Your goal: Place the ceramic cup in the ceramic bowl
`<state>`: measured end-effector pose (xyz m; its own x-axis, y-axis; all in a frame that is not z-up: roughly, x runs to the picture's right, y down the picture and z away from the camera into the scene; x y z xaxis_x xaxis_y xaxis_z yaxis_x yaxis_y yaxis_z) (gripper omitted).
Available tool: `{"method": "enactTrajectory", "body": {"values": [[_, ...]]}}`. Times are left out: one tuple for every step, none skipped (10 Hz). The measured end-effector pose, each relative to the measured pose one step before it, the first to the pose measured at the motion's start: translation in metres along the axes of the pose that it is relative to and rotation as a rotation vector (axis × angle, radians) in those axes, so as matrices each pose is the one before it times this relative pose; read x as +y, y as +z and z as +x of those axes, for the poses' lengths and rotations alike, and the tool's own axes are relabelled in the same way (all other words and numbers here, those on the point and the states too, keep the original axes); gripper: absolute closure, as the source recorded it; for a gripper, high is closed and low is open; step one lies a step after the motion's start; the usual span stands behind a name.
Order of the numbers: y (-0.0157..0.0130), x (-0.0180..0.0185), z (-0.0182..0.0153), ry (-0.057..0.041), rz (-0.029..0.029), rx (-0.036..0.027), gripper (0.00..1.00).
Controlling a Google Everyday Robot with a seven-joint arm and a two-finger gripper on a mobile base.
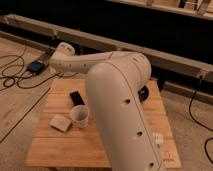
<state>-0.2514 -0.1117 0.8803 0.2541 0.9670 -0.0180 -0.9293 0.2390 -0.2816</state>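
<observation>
The ceramic cup [80, 116] is small, white and brownish inside. It stands upright on the wooden table [60, 147], left of the middle. The ceramic bowl [144, 93] shows only as a dark edge at the table's right side, mostly hidden behind my arm. My arm's large white link [122, 107] rises across the middle of the view, and its elbow [62, 56] reaches to the upper left. My gripper is not in view; no fingers show anywhere, and it may be hidden behind the arm.
A flat black rectangle [76, 97] lies just behind the cup. A pale flat block [60, 122] lies to the cup's left. A small white object [158, 139] sits near the table's right front. Cables and a dark box [36, 66] lie on the floor at left.
</observation>
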Motion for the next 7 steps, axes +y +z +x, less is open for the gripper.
{"method": "enactTrajectory", "body": {"values": [[0.00002,0.0,0.00004,-0.00002,0.00002,0.00005,0.2],[0.0,-0.00001,0.0,0.0,0.00002,0.0,0.2],[-0.00004,-0.00011,0.00021,-0.00175,0.00111,0.00008,0.2],[-0.00199,-0.00176,0.00079,-0.00985,0.00744,-0.00057,0.2],[-0.00649,-0.00402,0.0013,-0.01685,0.01543,-0.00348,0.2],[-0.00795,-0.00445,0.00668,-0.01974,0.01719,0.00203,0.2],[-0.01178,-0.00314,0.00916,-0.01988,0.01526,0.00114,0.2]]}}
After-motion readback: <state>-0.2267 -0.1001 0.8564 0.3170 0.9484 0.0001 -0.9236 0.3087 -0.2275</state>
